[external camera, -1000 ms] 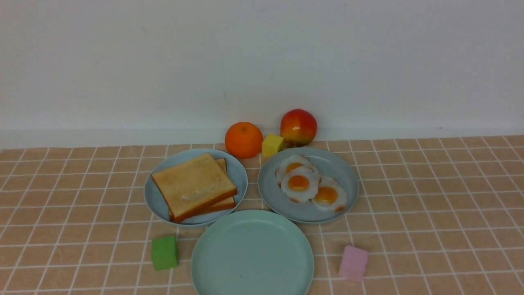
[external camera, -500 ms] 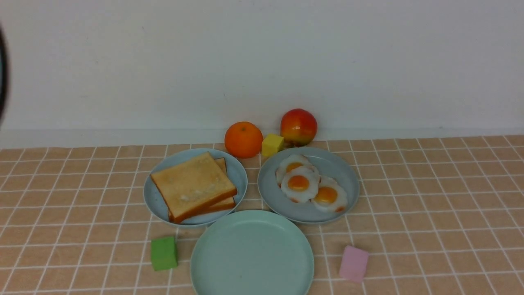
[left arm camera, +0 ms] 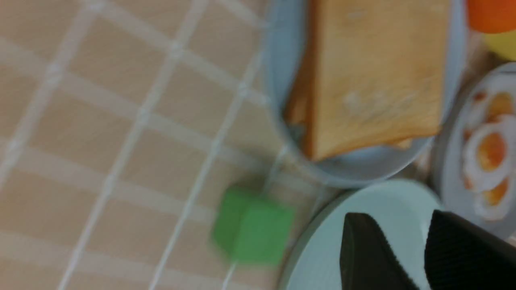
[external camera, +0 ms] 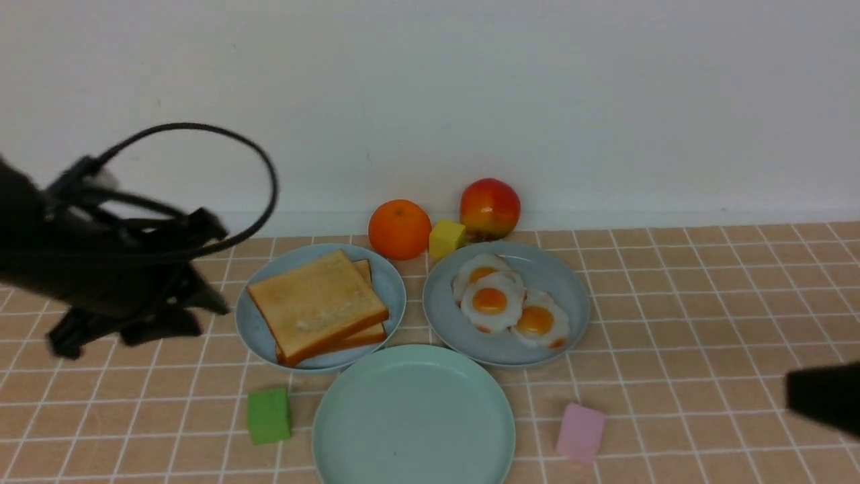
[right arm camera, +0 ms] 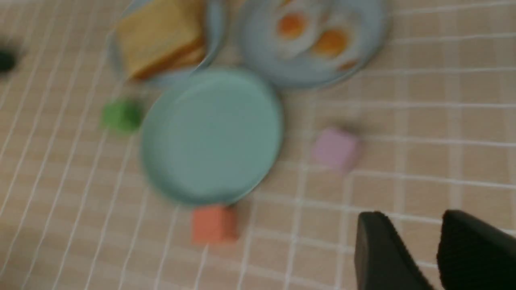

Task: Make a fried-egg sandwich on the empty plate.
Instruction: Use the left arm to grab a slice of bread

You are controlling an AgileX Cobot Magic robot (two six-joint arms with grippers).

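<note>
**Handling assessment: sandwich parts unassembled, both grippers empty**

Nearest the worktop's front edge, at its middle, the empty plate (external camera: 413, 417) is lying bare. A green block (external camera: 269, 415) is sitting just to its left and a pink block (external camera: 580, 431) to its right. The right gripper (right arm camera: 411, 219) is hovering over the front right area, its jaws standing narrowly apart and holding nothing.

Just behind the empty plate, the light-blue plate (external camera: 394, 279) is carrying two toast slices (external camera: 316, 302), stacked askew. Beside it, the grey-blue plate (external camera: 571, 286) is carrying three overlapping fried eggs (external camera: 490, 301). The left gripper (left arm camera: 403, 225) is hanging left of the toast plate, jaws likewise narrowly apart and empty.

Along the far edge, an orange (external camera: 400, 229), a yellow block (external camera: 447, 238) and an apple (external camera: 490, 208) are resting by the wall.

Judgement:
- **Toast:** the slices are looking thick, light and fairly stiff. Gripping the upper slice across opposite crust edges is appearing soundest.
- **Eggs:** these are looking thin, smooth and possibly floppy. Pinching the topmost egg at its white rim is advisable, as the overlap is risking a double lift.
</note>
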